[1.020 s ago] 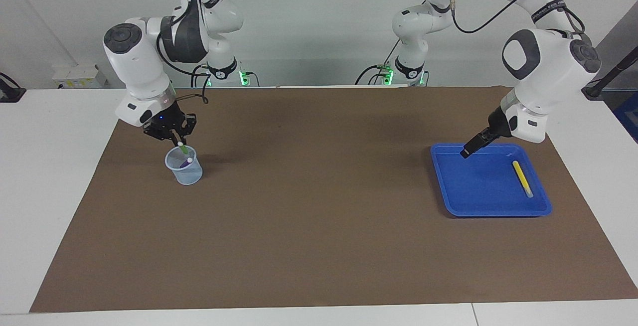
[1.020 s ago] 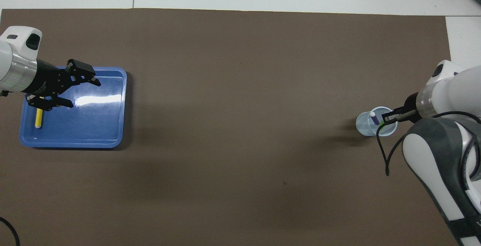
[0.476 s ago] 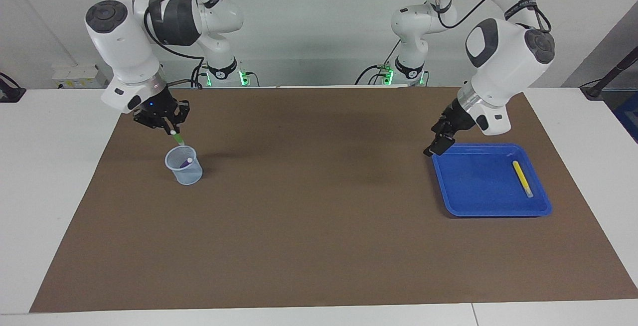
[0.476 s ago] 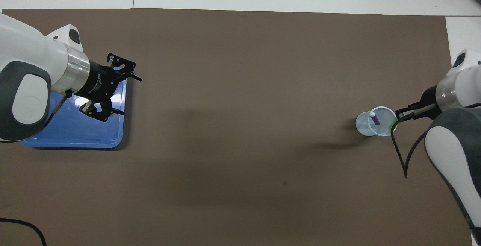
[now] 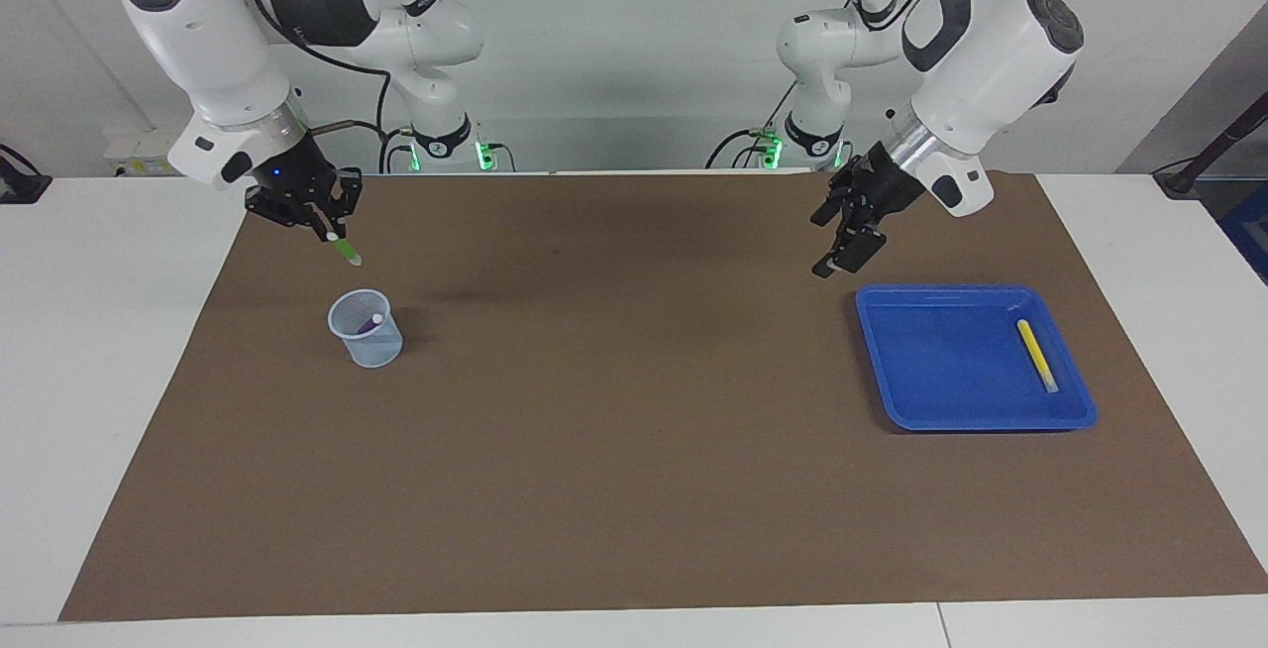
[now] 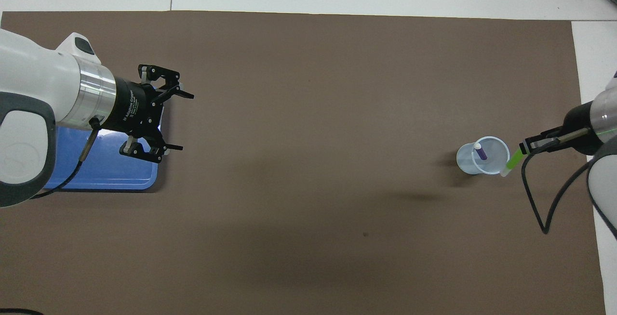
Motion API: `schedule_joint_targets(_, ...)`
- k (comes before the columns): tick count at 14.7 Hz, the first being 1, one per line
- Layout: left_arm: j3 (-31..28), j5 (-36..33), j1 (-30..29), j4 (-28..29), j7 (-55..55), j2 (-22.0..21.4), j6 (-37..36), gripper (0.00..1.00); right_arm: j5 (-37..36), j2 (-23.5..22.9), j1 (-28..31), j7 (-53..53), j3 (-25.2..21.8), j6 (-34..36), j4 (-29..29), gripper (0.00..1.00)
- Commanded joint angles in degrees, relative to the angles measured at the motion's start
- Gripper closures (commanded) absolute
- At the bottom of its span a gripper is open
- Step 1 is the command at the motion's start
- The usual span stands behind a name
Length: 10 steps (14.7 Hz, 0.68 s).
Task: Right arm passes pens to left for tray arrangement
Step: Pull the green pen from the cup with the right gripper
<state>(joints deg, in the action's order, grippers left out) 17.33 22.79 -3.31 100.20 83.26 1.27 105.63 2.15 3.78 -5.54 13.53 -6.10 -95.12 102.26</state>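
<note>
While the slim green marker pen (image 5: 344, 250) is pinched at its top end by the right gripper (image 5: 327, 230) over the translucent pale-blue mesh cup (image 5: 367, 329), it is judged light, stiff and slippery. The lower half is left free for the left gripper (image 5: 842, 240), held wide open beside the shallow blue plastic tray (image 5: 1075, 417).

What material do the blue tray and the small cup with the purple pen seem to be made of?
The blue tray: probably moulded plastic with a glossy finish; it has rounded corners, a raised rim, and a bright glare patch in the overhead view. The cup: apparently thin translucent plastic, pale blue; the purple pen inside shows through its wall. Whether the wall is mesh or solid is unclear.
</note>
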Motion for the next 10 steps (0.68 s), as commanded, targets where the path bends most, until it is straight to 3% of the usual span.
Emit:
schedule_joint_targets(1, -1.0, 1.1, -1.1, 2.6, 0.6, -1.4, 1.4, 0.0, 6.5, 0.4, 1.8, -2.4, 0.2, 1.5, -0.3, 1.0)
schedule_joint_targets(4, -0.9, 1.2, -7.0, 3.5, 0.7, -2.1, 3.2, 0.0, 13.0, 0.7, 1.8, -7.9, 0.5, 1.9, 0.0, 1.0)
schedule_joint_targets(10, -0.8, 1.2, -6.4, 6.9, 0.7, -3.1, 6.8, 0.0, 22.3, 1.7, 1.1, -16.7, 0.9, 2.3, 1.6, 1.0)
